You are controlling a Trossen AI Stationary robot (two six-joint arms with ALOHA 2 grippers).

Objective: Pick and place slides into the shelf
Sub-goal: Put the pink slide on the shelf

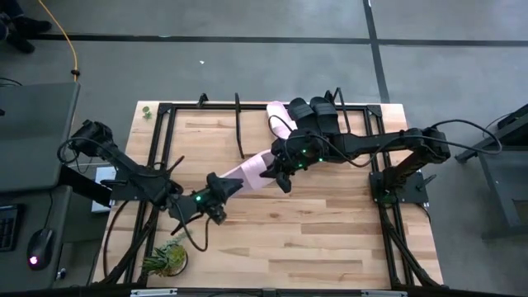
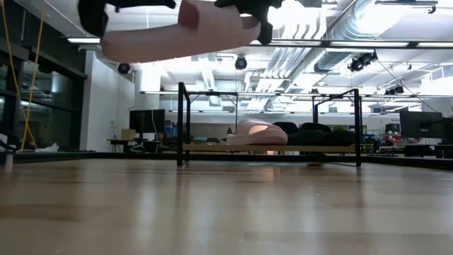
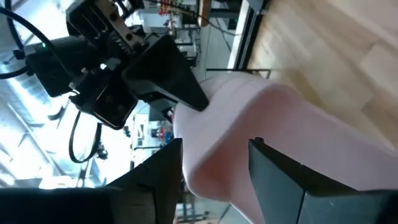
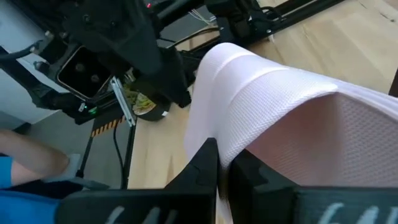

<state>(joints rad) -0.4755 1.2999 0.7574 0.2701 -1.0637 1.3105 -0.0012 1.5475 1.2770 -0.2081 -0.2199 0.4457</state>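
1. The right claw holds one pale pink slide in the air above mid-tabletop: the left claw is part open at its 8 o'clock end, the right claw is pinched on the strap end at 2 o'clock.
2. Its long axis runs 8 to 2 o'clock, pointing toward the shelf.
3. The shelf stands at 12 o'clock, already carrying a pink slide and two black slides.
4. The right arm looks nearer to the shelf, and it already holds the slide.
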